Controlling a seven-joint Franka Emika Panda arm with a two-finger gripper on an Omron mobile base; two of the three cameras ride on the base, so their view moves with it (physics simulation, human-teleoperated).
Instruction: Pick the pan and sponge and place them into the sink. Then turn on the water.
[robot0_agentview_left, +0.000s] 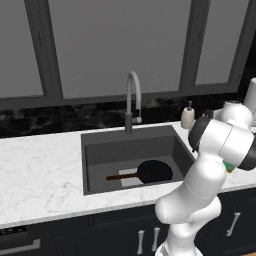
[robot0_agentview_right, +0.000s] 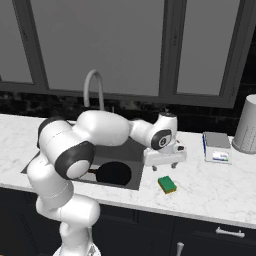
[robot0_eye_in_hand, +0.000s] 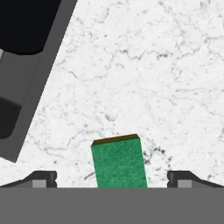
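Note:
The black pan (robot0_agentview_left: 154, 171) lies at the bottom of the dark grey sink (robot0_agentview_left: 100, 150), its brown handle pointing left; the right base view has the pan (robot0_agentview_right: 114, 172) in the sink (robot0_agentview_right: 132, 150) behind my arm. The green-topped sponge (robot0_agentview_right: 167, 184) rests on the marble counter right of the sink. My gripper (robot0_agentview_right: 167, 165) hovers open just above it, a little toward the back. In the hand view the sponge (robot0_eye_in_hand: 119, 161) lies between my two fingertips (robot0_eye_in_hand: 43, 179), untouched. No water falls from the gooseneck faucet (robot0_agentview_left: 132, 100).
A soap dispenser (robot0_agentview_left: 188, 116) stands behind the sink's right corner. A blue-and-white flat box (robot0_agentview_right: 217, 147) and a grey cylindrical container (robot0_agentview_right: 247, 125) sit on the counter at the far right. Windows run along the back wall.

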